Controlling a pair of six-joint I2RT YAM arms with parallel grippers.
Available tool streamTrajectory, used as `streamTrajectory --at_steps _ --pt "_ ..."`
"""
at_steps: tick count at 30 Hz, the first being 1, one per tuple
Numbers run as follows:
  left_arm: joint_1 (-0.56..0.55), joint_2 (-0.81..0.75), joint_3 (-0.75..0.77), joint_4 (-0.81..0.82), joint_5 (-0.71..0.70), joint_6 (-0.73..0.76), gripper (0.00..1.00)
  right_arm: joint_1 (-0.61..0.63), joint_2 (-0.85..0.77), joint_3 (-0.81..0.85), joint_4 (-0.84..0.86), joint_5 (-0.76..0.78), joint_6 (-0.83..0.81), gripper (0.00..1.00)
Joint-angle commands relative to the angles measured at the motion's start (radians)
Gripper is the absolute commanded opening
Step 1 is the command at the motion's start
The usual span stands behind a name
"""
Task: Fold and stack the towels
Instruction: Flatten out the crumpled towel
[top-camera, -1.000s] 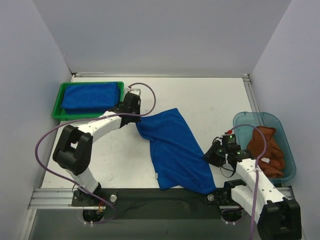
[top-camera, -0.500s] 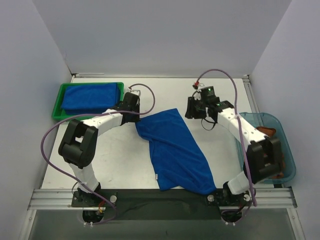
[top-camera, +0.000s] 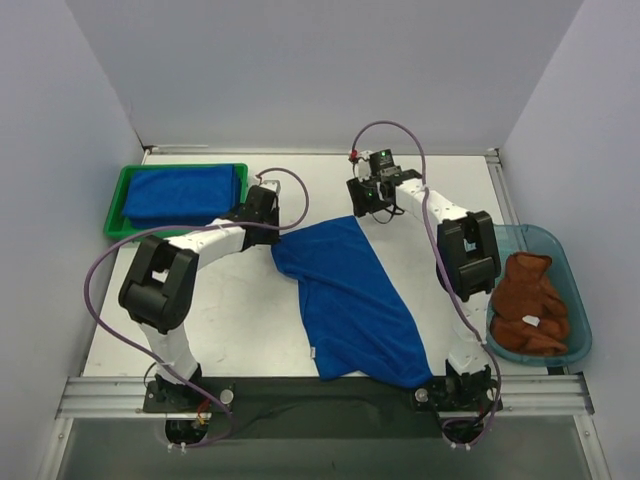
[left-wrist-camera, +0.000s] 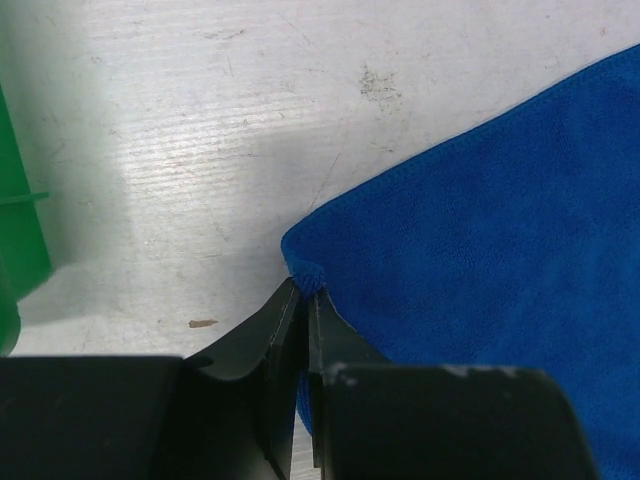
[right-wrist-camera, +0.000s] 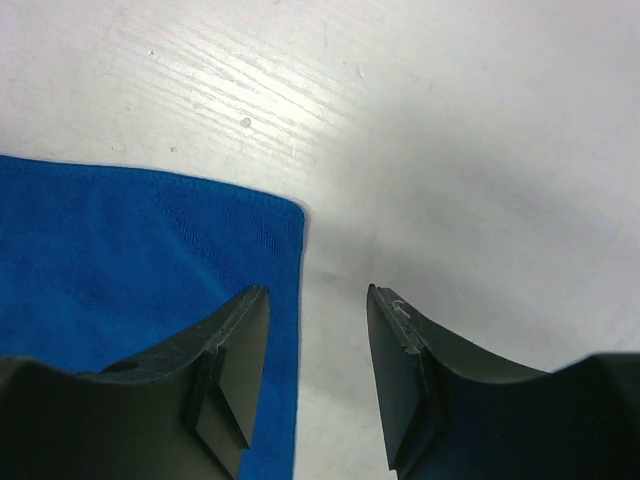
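While the left gripper (left-wrist-camera: 305, 288) pinches narrowly on the left corner of the loose towel (top-camera: 350, 300) lying mid-table, the right gripper (right-wrist-camera: 318, 300) hangs with jaws apart over its far corner, gripping nothing; a folded towel (top-camera: 180, 192) fills the tray (top-camera: 110, 225), a brown towel (top-camera: 530, 300) the bin (top-camera: 545, 240)

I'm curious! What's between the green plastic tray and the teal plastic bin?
Top view: a royal blue terry towel, left gripper and right gripper at its corners.
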Motion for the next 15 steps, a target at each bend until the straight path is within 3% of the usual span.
streamTrajectory --at_steps 1,15 --pt "0.007 0.020 0.007 0.051 0.028 -0.018 0.15 0.022 0.053 0.098 -0.045 0.024 -0.077 0.45" --pt "0.007 0.040 -0.009 0.060 0.054 -0.038 0.15 0.074 0.229 0.299 -0.183 0.091 -0.083 0.45"
